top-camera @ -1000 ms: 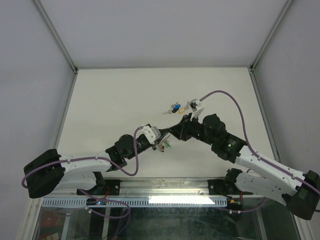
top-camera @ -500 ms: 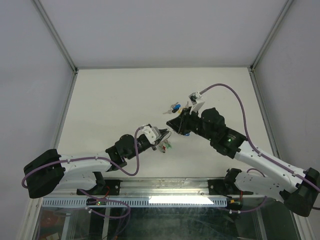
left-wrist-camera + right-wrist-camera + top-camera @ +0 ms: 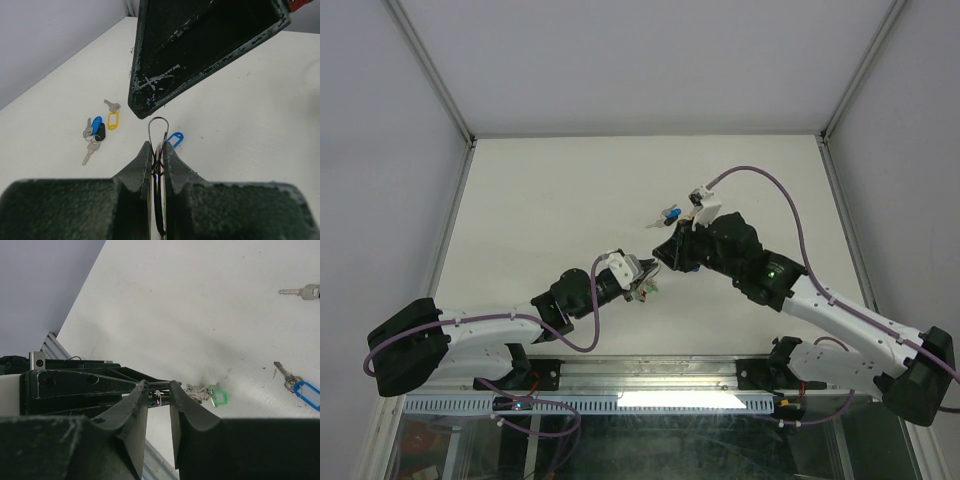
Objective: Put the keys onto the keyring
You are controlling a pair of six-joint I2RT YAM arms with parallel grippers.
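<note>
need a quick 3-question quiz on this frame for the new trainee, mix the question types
1. True or false: the left gripper has its fingers shut on the keyring.
2. In the right wrist view, what hangs in the bunch below the keyring? A: a green tag. B: an orange tag. C: a white tag.
3. Where is the yellow-headed key?
Key: 1 true. 2 A. 3 Loose on the table, near the blue-headed key, not on the keyring.
</note>
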